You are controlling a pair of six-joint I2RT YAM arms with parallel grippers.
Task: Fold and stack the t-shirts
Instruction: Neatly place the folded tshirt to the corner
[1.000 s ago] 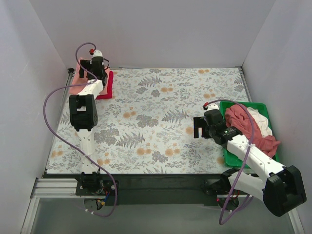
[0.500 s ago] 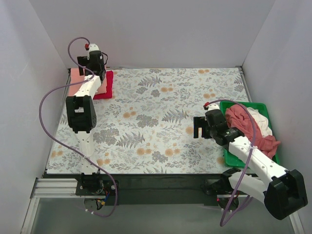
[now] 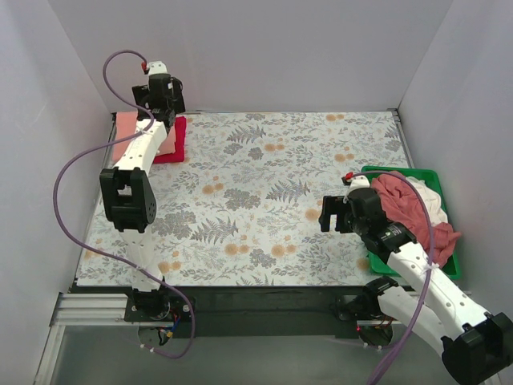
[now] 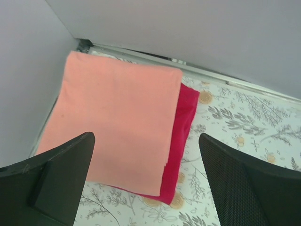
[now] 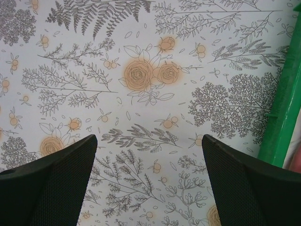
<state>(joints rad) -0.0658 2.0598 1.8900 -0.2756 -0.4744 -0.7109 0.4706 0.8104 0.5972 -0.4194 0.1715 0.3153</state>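
A folded salmon-pink t-shirt [image 4: 117, 122] lies on a folded red t-shirt [image 4: 181, 146] at the table's far left corner; the stack also shows in the top view [image 3: 136, 138]. My left gripper [image 3: 159, 90] is open and empty, raised above the stack. A green bin [image 3: 433, 178] at the right holds crumpled t-shirts, dusty-red [image 3: 405, 200] and white [image 3: 433, 204]. My right gripper [image 3: 337, 215] is open and empty above the floral cloth, just left of the bin, whose green rim [image 5: 282, 103] shows in the right wrist view.
The floral tablecloth [image 3: 256, 192] covers the table. White walls close in the back and both sides. The left wall [image 4: 23, 70] stands right beside the folded stack.
My left gripper has risen and drawn back from the folded stack toward the far wall. My right arm has shifted slightly nearer and to the right.
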